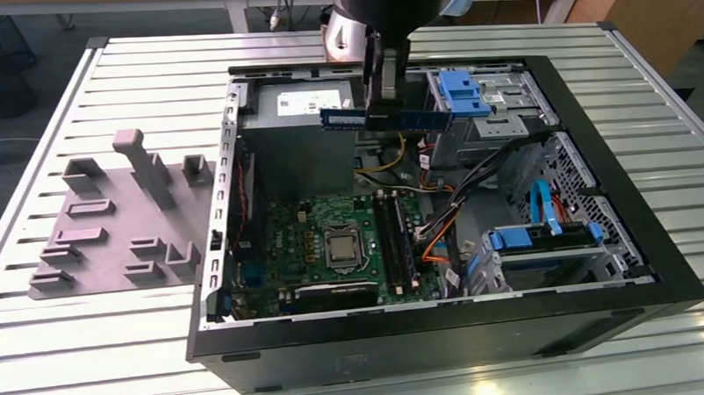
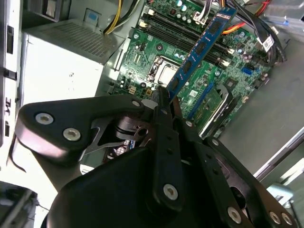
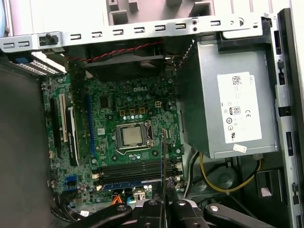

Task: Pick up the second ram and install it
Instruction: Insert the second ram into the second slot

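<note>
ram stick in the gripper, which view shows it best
The second wrist view: the second ram runs out from the gripper with its blue face and dark chips plain. The exterior view shows its full length above the case, gripper crossing its middle. The first wrist view shows it edge-on, a thin line.

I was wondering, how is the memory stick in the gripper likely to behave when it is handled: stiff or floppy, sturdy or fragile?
The second ram looks stiff: it juts straight from the gripper without sagging. Being a thin, flat board, it is probably light. Its exposed chips suggest it is fragile, so sideways force may damage it.
</note>
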`<state>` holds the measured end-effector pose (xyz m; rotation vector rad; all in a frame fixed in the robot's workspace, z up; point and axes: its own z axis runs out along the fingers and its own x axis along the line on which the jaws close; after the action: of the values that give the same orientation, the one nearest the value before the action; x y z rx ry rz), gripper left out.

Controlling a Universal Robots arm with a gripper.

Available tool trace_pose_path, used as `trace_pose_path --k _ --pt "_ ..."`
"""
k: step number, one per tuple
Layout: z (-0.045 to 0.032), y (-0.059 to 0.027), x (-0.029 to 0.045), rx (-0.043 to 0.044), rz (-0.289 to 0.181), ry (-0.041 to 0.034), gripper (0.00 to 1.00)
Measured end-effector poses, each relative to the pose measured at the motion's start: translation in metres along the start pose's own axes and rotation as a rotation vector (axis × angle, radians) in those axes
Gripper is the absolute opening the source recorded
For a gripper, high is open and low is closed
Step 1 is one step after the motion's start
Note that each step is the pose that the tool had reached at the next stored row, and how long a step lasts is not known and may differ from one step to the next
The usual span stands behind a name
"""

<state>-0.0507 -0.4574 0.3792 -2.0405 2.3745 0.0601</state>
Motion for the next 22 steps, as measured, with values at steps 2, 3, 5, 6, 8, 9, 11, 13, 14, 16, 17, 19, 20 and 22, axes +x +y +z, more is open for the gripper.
trace_pose_path --k 2,3,5,6,8,9,11,13,14,16,17,19,20,22 --pt "0.0001 0.0000 0.0000 0.0009 0.025 0.0000 0.14" --pt "0.0001 0.0000 0.0000 0.0014 0.039 0.0000 0.14" --pt "0.0002 0.0000 0.0000 0.0024 0.065 -0.0001 0.14" --pt "0.0003 0.0000 0.0000 0.0029 0.078 -0.0002 0.14" --pt "0.0003 0.0000 0.0000 0.0038 0.106 -0.0003 0.14" --pt "0.0004 0.0000 0.0000 0.0044 0.120 -0.0004 0.14" --pt "0.0004 0.0000 0.0000 0.0053 0.148 -0.0005 0.14" --pt "0.0005 0.0000 0.0000 0.0062 0.175 -0.0007 0.14" --pt "0.0005 0.0000 0.0000 0.0067 0.188 -0.0008 0.14" --pt "0.0006 0.0000 0.0000 0.0075 0.212 -0.0009 0.14" --pt "0.0006 0.0000 0.0000 0.0079 0.224 -0.0010 0.14" --pt "0.0006 0.0000 0.0000 0.0088 0.248 -0.0012 0.14" --pt "0.0007 0.0000 0.0000 0.0092 0.261 -0.0014 0.14" --pt "0.0007 0.0000 0.0000 0.0100 0.283 -0.0016 0.14"
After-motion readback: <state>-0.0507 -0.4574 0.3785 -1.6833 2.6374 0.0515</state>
